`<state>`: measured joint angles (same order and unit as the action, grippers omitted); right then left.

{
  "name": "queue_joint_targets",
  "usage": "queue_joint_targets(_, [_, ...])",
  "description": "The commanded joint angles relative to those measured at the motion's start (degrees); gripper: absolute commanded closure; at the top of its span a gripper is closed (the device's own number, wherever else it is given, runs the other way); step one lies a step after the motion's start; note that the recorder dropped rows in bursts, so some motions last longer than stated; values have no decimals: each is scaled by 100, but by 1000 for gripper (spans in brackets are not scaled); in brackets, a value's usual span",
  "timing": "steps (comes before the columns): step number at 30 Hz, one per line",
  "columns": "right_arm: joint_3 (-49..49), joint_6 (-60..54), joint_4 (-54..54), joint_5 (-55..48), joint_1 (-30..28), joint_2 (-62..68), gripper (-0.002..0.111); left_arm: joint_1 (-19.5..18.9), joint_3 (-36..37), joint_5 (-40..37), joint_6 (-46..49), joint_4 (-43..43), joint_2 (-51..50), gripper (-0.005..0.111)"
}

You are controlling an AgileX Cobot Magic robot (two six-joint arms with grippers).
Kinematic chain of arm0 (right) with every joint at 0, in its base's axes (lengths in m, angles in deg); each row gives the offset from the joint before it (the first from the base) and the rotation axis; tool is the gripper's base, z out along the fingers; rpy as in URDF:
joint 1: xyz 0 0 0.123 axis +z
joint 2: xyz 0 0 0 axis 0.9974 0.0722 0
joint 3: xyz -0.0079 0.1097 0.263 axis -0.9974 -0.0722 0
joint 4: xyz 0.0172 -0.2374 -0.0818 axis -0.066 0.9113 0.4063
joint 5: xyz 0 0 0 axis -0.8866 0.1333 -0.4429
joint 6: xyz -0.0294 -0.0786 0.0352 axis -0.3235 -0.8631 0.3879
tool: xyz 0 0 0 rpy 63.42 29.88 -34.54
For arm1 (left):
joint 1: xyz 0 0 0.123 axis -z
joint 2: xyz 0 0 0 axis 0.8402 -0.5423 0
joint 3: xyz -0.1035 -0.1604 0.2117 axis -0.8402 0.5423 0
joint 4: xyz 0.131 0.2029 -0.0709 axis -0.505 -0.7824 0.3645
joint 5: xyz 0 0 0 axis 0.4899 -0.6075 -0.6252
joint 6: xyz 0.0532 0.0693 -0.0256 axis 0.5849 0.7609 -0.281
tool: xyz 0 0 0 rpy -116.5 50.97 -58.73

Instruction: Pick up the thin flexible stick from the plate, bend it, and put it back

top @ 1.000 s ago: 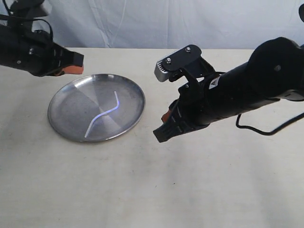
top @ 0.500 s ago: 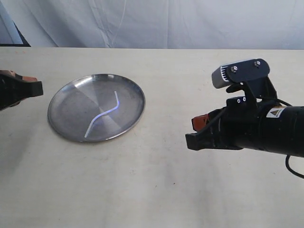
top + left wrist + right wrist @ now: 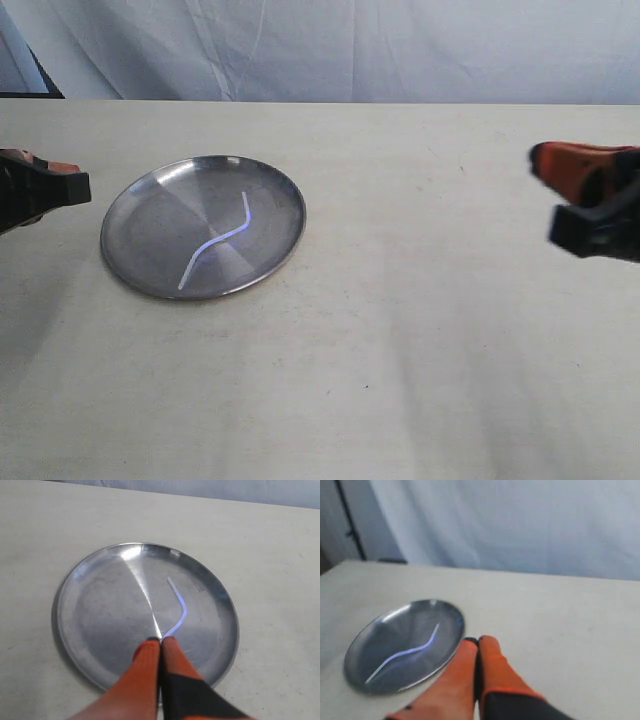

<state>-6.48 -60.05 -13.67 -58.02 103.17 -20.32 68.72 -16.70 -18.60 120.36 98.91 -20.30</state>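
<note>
stick [image 3: 215,243]: S-curved, lying flat inside plate [image 3: 150,215], left-centre of exterior frame | left gripper [image 3: 160,641]: clenched, holding nothing, left frame edge, near plate rim | right gripper [image 3: 477,641]: clenched, holding nothing, right frame edge, well apart from plate | plate rests on beige table [image 3: 400,350]

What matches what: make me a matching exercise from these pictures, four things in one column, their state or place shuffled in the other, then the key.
Column one
1. thin flexible stick
2. plate
3. left pincer
4. right pincer

Column two
a. shut on nothing, at the right edge of the exterior view
b. S-curved, lying free, gripped by nothing
c. shut on nothing, at the left edge of the exterior view
d. round, shiny silver-grey, with a low rim

Pairs: 1-b, 2-d, 3-c, 4-a
</note>
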Motion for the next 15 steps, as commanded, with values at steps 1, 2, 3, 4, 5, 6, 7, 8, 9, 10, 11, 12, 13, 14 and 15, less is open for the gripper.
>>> queue_joint_targets(1, [-870,17,-153,-145,-1205,-1474,108,-4,32,10,1,22,37,107])
queue_joint_targets(2, [-1053,17,-143,-149,-1351,-1731,108,-4,32,10,1,22,37,107])
queue_joint_targets(3, [-1190,-5,-118,-149,-1400,-1904,108,-4,32,10,1,22,37,107])
queue_joint_targets(4, [-1344,-5,-44,-149,-1400,-2085,108,-4,32,10,1,22,37,107])
queue_joint_targets(5, [-1486,-5,97,-149,-1400,-2244,108,-4,32,10,1,22,37,107])
queue_joint_targets(6, [-1591,-5,226,-149,-1400,-2356,108,-4,32,10,1,22,37,107])
queue_joint_targets(7, [-1714,-5,250,-162,-1388,-2485,108,-4,32,10,1,22,37,107])
queue_joint_targets(8, [-1975,-5,250,-82,-1388,-2731,108,-4,32,10,1,22,37,107])
queue_joint_targets(9, [-2079,-5,250,-15,-1388,-2831,108,-4,32,10,1,22,37,107])
queue_joint_targets(10, [-2300,-5,327,28,-1399,-2991,108,-4,32,10,1,22,37,107])
queue_joint_targets(11, [-2349,21,458,28,-1399,-3053,108,-4,32,10,1,22,37,107])
queue_joint_targets(12, [-2390,232,964,-129,-1399,-3194,108,-4,32,10,1,22,37,107])
queue_joint_targets(13, [-2390,524,1296,-179,-1399,-3231,108,-4,32,10,1,22,37,107])
queue_joint_targets(14, [-2390,1386,2018,-190,-1399,-3303,108,-4,32,10,1,22,37,107])
queue_joint_targets(15, [-2390,1719,2315,-233,-1399,-3315,108,-4,32,10,1,22,37,107])
